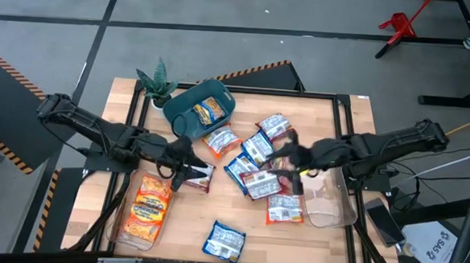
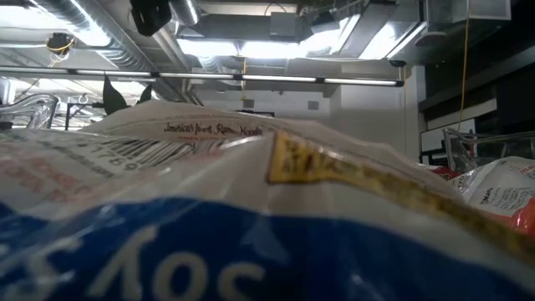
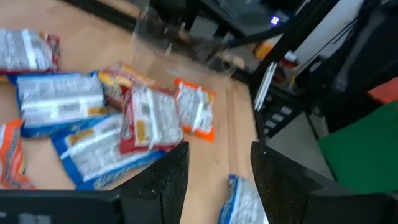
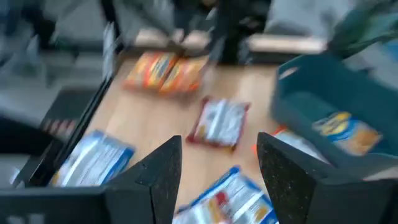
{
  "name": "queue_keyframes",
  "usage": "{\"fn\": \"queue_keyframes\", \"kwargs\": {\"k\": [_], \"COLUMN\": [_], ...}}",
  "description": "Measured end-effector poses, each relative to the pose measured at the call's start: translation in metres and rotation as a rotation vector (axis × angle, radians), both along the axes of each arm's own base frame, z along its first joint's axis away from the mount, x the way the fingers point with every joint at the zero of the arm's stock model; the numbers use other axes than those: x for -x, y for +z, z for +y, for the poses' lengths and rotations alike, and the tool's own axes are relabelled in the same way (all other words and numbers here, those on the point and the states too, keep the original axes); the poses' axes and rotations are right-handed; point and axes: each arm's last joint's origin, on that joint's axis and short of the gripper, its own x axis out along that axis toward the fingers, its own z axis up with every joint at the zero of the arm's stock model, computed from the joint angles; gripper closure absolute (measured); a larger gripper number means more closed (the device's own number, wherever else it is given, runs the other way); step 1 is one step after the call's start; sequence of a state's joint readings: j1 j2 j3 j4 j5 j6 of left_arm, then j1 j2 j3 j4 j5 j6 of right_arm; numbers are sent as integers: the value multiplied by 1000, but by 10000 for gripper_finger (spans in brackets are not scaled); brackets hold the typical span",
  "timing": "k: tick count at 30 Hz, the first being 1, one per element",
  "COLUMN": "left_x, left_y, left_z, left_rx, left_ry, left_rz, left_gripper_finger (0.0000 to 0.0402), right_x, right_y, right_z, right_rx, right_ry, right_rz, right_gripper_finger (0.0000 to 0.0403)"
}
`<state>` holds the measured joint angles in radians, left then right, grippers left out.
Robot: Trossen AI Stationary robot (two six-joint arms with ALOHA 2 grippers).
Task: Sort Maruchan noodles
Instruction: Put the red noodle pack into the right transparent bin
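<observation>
Your left pincer [image 1: 186, 171] hangs spread and empty, just beside a red packet [image 1: 198, 178]. Your right pincer [image 1: 285, 168] hangs spread and empty above the mid-surface packet heap [image 1: 253, 161]. Orange packets fill the left tray [image 1: 146, 207]. One lies in the far teal bin [image 1: 200, 107]. A blue packet [image 1: 224, 240] lies near.

From overhead I log the bin [image 1: 200, 105] at the table's [image 1: 344, 121] far side with one packet [image 1: 210, 108] inside it and a plant [image 1: 155, 83] just to its left. The main cluster of packets [image 1: 253, 161] lies mid-table, between the left gripper [image 1: 186, 171] and the right gripper [image 1: 286, 165], with one packet [image 1: 196, 176] under the left gripper. I count two packets [image 1: 149, 207] in the tray [image 1: 125, 222] at front left, a second tray [image 1: 332, 205] at the right, and a lone packet [image 1: 224, 242] at the near edge.
</observation>
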<state>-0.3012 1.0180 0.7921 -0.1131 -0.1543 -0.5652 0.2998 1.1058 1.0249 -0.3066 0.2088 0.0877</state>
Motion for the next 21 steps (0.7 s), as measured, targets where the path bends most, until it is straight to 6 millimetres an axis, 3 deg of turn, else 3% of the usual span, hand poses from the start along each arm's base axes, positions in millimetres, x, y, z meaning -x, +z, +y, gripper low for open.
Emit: {"fn": "queue_keyframes", "kwargs": {"k": [6,14,21], "left_x": [3,-6,-13], "left_y": [3,-11,-9], "left_z": [2,-12,-25], "left_rx": [-1,17,40], "left_ry": [31,30,-22], "left_rz": [-12,50,-21], "left_gripper_finger": [235,235,235], "right_x": [29,31,23], "right_y": [-36,-94,-93], "right_z": [-11,-11,-8], "right_rx": [-226,-434,-413], "right_ry": [-110,-133,-82], "right_rz": [-234,-228,-340], "right_gripper_finger": [210,210,210]}}
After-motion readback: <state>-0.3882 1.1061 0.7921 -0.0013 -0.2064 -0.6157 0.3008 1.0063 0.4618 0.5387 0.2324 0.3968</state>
